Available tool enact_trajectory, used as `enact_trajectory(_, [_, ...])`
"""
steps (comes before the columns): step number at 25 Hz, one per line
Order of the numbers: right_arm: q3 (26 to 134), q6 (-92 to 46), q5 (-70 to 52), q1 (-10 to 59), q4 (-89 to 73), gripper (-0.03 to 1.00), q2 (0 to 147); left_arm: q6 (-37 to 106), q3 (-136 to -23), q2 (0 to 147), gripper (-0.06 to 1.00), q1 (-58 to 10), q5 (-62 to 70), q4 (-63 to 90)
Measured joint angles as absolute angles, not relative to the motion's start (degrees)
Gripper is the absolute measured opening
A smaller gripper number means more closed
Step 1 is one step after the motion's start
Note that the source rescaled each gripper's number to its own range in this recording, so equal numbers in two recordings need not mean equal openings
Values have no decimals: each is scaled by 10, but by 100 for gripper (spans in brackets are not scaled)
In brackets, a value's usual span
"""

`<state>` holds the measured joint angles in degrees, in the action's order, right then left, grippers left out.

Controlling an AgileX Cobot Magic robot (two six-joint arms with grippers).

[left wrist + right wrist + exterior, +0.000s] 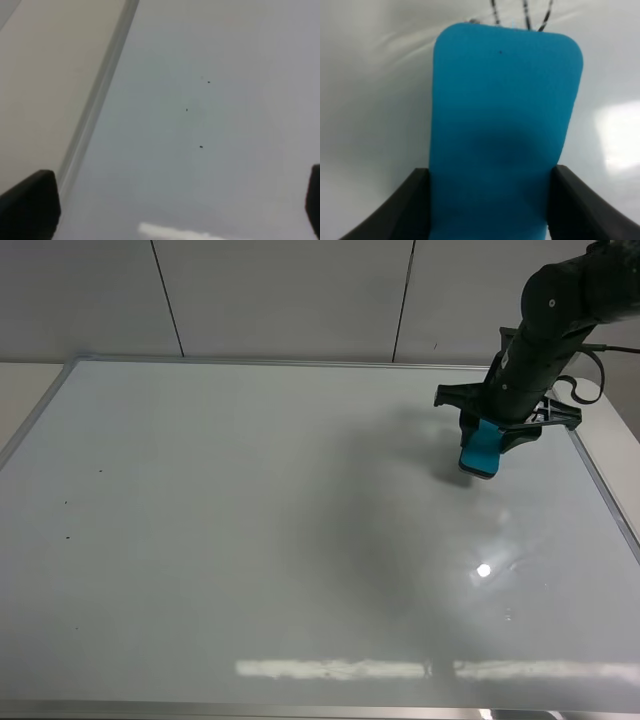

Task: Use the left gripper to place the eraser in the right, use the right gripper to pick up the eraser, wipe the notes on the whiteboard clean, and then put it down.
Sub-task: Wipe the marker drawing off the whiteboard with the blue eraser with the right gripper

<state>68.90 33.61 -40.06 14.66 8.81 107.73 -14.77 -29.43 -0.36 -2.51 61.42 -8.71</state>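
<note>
Right wrist view: the slim black right claw (490,215) is clamped on the teal-blue plastic eraser block (505,115), whose long axis points straight at the dark reflections just past its far end on the glossy white whiteboard (365,100); the left claw (172,210) is spread apart, far off.

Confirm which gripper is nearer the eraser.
Right. The right gripper is shut on the eraser at the far right of the whiteboard; the left gripper hangs open above its left edge, far off.
</note>
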Motion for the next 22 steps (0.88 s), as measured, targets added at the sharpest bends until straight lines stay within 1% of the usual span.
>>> enact_trajectory(1, [689, 335, -390, 132, 94, 0, 1086, -148, -294, -4, 100, -25, 614, -87])
enact_trajectory(11, [689, 337, -343, 78, 95, 0, 1135, -148, -294, -4, 100, -25, 614, -87])
enact_trajectory(22, [691, 348, -331, 75, 79, 0, 1151, -148, -294, -4, 100, -25, 614, -87])
